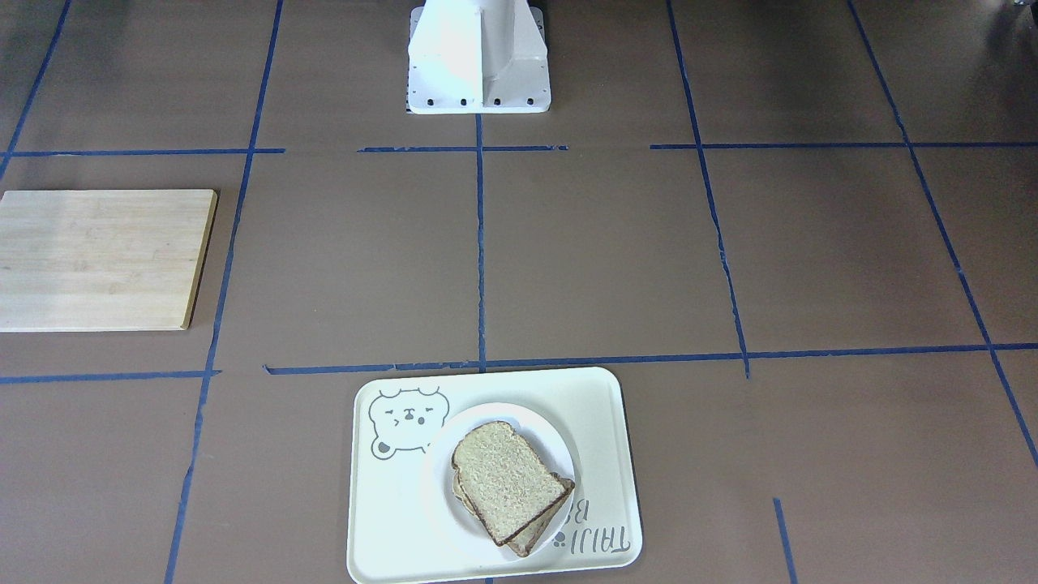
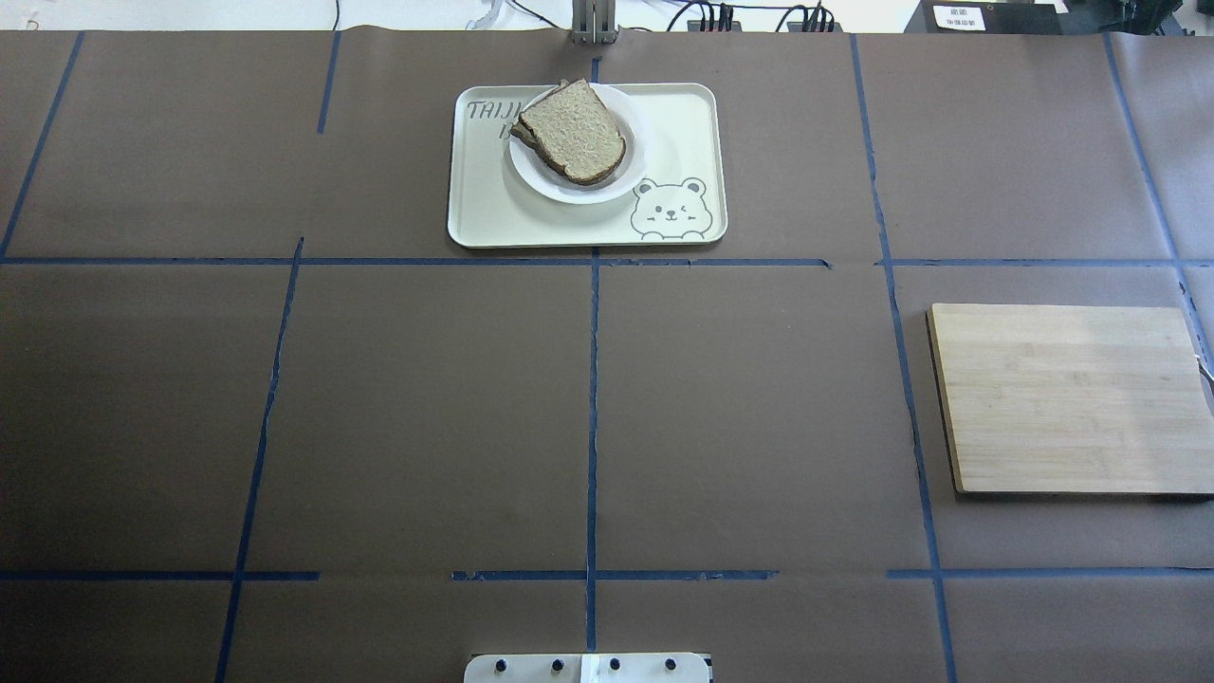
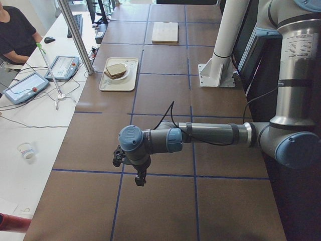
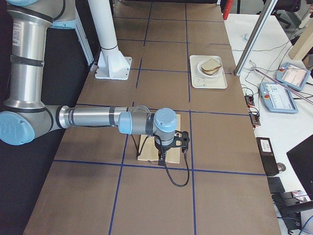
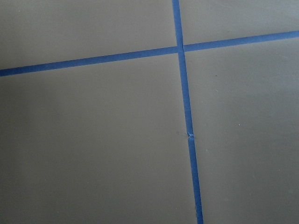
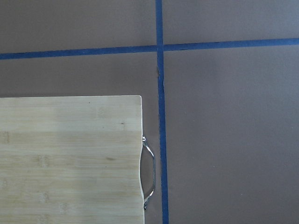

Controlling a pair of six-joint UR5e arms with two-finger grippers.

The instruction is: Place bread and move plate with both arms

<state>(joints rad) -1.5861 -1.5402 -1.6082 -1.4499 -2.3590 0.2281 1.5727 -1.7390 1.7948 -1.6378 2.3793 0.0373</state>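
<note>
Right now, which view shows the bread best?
The front-facing view: the bread is largest and clearest there, on the plate. Overhead shows it smaller; side views show it tiny; wrist views miss it.

We find the light bright and even, shadows soft. The white pedestal glares, and the plate nearly washes into the tray. Wrist views look slightly soft, perhaps defocused.

Overhead and front cameras, opposed, share the plate.
</note>
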